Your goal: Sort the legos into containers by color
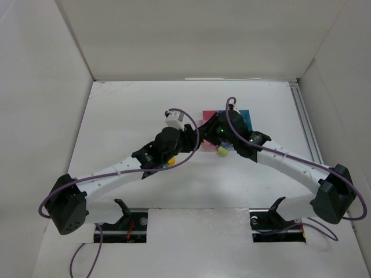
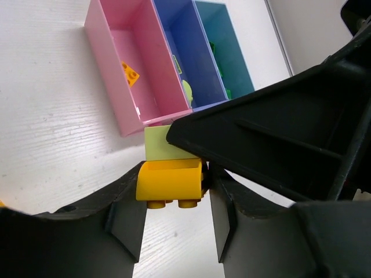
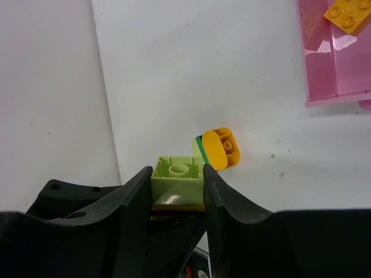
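My left gripper (image 2: 173, 186) is shut on a yellow brick (image 2: 168, 178). A pale yellow-green brick (image 2: 156, 143) is stuck to that brick, and my right gripper (image 3: 177, 176) is shut on the pale yellow-green brick (image 3: 177, 174). Both grippers meet at the left edge of the containers in the top view, left (image 1: 194, 139) and right (image 1: 210, 138). The pink bin (image 2: 104, 52) holds an orange brick (image 2: 130, 74). The blue-purple bin (image 2: 174, 40) holds a pale green piece (image 2: 187, 90). The light blue bin (image 2: 235, 52) holds green bricks (image 2: 213, 49).
A small stack of rounded orange, green and pale bricks (image 3: 217, 149) lies on the table near the pink bin (image 3: 324, 87); it also shows in the top view (image 1: 222, 152). The stack lies by my left arm. White walls enclose the table.
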Motion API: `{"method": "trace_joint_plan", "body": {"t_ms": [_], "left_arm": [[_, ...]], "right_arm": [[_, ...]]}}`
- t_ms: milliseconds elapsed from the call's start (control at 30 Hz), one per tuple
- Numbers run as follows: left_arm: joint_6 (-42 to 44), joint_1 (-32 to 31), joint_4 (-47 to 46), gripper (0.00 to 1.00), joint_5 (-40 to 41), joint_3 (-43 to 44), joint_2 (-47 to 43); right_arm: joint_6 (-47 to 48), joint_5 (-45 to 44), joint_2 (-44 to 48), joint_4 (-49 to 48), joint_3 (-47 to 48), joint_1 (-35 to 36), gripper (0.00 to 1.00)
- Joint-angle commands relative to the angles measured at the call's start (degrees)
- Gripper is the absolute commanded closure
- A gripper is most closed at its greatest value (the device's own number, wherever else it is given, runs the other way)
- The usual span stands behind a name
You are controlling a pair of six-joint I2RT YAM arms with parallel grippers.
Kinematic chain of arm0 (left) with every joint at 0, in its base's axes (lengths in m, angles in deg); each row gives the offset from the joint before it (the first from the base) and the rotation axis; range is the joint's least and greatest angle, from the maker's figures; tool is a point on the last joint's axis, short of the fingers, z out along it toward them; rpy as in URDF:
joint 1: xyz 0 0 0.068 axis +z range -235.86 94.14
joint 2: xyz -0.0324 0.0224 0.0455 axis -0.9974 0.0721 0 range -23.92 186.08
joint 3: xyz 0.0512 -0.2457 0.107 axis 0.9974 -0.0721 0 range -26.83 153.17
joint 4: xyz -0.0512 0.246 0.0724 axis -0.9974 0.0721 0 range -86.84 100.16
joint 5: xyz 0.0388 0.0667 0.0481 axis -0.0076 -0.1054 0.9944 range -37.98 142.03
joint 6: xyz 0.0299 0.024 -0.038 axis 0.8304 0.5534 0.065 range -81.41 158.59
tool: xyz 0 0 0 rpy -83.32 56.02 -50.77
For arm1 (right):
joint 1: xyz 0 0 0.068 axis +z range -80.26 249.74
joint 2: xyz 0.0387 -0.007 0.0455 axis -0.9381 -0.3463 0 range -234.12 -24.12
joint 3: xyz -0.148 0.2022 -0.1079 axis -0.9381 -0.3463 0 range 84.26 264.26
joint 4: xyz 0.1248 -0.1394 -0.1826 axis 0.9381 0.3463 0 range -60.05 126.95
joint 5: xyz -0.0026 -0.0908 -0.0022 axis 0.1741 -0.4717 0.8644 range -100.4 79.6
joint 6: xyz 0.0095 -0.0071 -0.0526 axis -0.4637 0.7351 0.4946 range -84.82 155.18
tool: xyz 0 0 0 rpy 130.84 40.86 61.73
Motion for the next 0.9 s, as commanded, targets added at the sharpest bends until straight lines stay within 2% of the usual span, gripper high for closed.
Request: {"method": "trace_joint_plan", "body": {"t_ms": [0,67,300,567,733,867], "left_arm": [[0.2,-0.3,-6.3,0.78,-0.7,0.4,-2.1],[0.2,-0.3,-5.5,0.83,-1.3,0.4,-3.2],[1.4,-0.8,-1.9,0.83,-6.2,-1.1,-5.0],[3.2,-2.8,3.5,0.84,-8.1,-2.2,-7.4],[4.3,-3.3,6.6,0.84,-7.6,-2.2,-8.0],[3.6,-3.3,11.8,0.83,-2.1,1.4,-8.0]], "right_arm": [[-0.3,3.5,0.7,-2.0,-0.2,1.0,0.8],[-0.9,2.1,0.7,-2.0,0.3,1.0,0.8],[-0.9,-1.5,-0.9,-3.1,1.5,-2.6,0.82],[-0.9,-1.5,-1.5,-4.1,2.6,-8.1,0.86],[1.8,-1.0,-1.5,-4.1,2.6,-10.8,0.86],[6.2,-1.0,-0.9,-3.6,2.6,-11.4,0.84]]}}
